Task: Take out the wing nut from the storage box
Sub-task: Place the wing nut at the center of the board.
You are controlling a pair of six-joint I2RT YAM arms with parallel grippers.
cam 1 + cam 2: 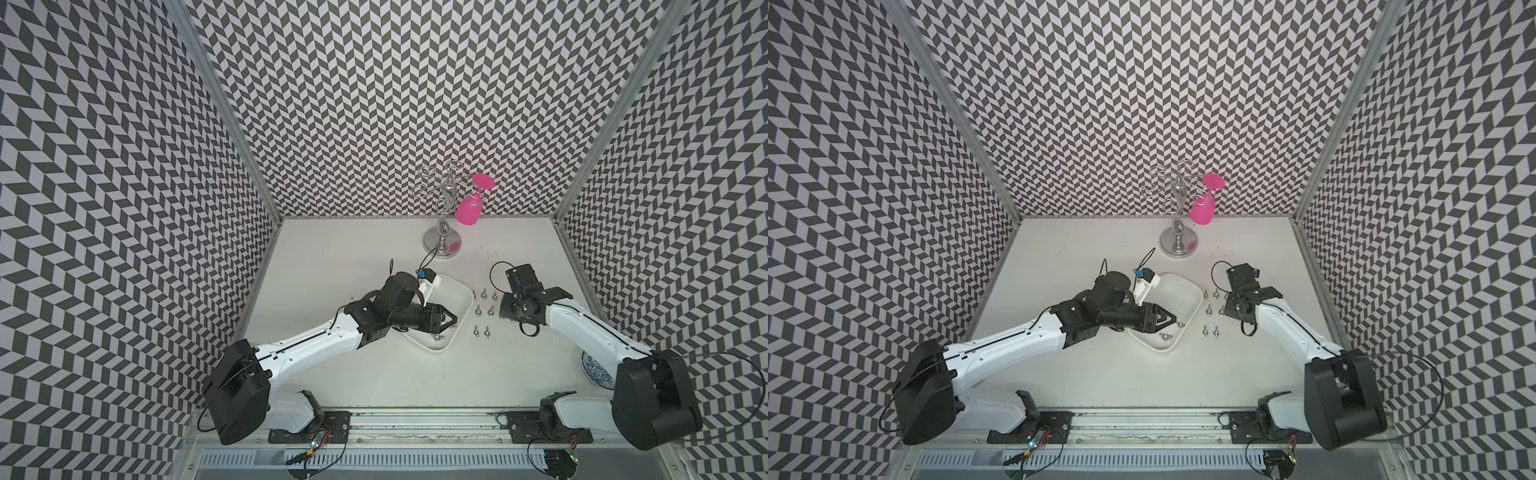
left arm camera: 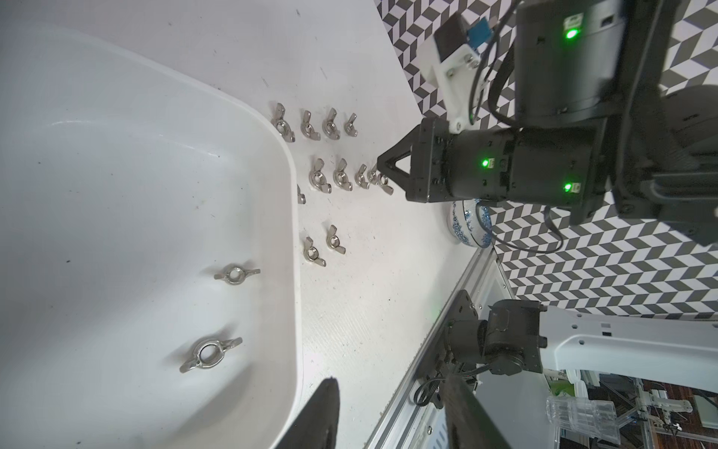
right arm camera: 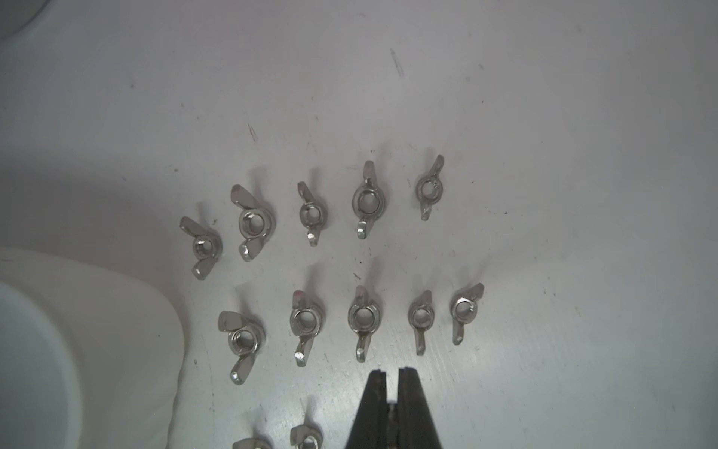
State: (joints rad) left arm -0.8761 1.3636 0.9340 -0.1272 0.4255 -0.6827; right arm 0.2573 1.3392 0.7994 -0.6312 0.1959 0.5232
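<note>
Inside, the shallow white storage box (image 2: 155, 116) holds two silvery wing nuts (image 2: 209, 353) — left hand (image 1: 453, 321) open above, right hand (image 3: 392, 373) closed.

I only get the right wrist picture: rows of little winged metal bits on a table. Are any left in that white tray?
Observer: Yes, two wing nuts lie inside the storage box.
Operator: Is the other arm fetching them?
Observer: The left gripper hovers over the box, fingers apart, empty.
Operator: Anything else around?
Observer: A pink glass hangs upside down on a silver rack at the back.
</note>
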